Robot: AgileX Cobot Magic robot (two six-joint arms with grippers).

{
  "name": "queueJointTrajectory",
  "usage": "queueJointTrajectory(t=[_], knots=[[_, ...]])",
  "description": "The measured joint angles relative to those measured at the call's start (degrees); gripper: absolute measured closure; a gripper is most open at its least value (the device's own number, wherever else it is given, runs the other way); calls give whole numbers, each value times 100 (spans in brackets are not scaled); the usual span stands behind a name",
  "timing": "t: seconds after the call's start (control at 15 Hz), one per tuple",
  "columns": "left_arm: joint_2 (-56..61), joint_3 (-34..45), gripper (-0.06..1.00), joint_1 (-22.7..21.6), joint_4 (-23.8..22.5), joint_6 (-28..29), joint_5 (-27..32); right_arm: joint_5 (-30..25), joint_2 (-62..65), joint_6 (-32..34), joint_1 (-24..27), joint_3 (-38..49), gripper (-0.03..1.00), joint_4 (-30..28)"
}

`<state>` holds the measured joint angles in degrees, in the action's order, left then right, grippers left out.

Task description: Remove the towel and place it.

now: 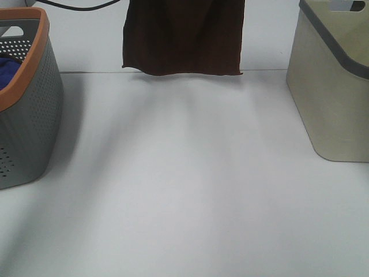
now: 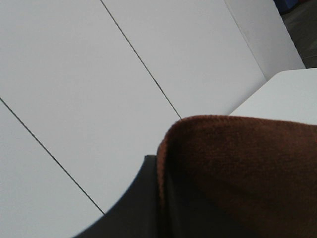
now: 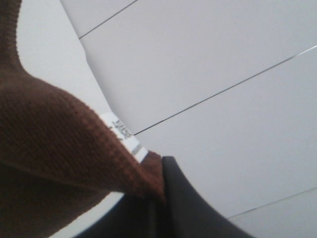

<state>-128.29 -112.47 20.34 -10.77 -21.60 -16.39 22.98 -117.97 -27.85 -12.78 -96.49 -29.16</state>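
Observation:
The dark brown towel (image 1: 183,36) hangs spread out above the far edge of the white table (image 1: 190,184). Its lower hem is level with the table's back edge and its top is cut off by the frame. Neither gripper shows in the exterior high view. In the left wrist view my left gripper (image 2: 159,198) is shut on a folded edge of the towel (image 2: 247,168). In the right wrist view my right gripper (image 3: 159,198) is shut on the corner of the towel (image 3: 54,134) that carries the small white label (image 3: 126,136).
A grey perforated basket with an orange rim (image 1: 31,109) stands at the left with a blue cloth (image 1: 8,68) inside. A beige bin with a grey rim (image 1: 334,86) stands at the right. A black cable (image 1: 81,6) hangs in the air at the top left.

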Motion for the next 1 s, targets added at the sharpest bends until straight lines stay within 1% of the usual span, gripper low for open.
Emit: queueJointTrajectory(t=[0.13,0.27,0.47,0.6,0.67,0.8,0.87,0.93,1.0], knots=[[-155,0,94,0,-6,-435,-407,63,-189,0,149,-372,94,120],[-286,-74,94,-52,-17,-808,-590,166,-372,57,264,-705,94,235],[-418,-516,94,-206,138,-894,-607,223,-544,338,338,-808,94,275],[-470,-567,94,-229,195,-894,-584,218,-670,602,338,-808,94,281],[-521,-579,94,-223,201,-894,-516,172,-722,831,338,-808,94,281],[-625,-579,94,-195,201,-894,-11,-115,-773,1266,338,-796,94,275],[-630,-579,94,-189,201,-894,138,-223,-773,1358,338,-779,94,252],[-630,-579,94,-138,206,-894,539,-533,-756,1581,298,-699,94,172],[-619,-579,94,-40,206,-894,1014,-1134,-665,1856,160,-498,94,29]])
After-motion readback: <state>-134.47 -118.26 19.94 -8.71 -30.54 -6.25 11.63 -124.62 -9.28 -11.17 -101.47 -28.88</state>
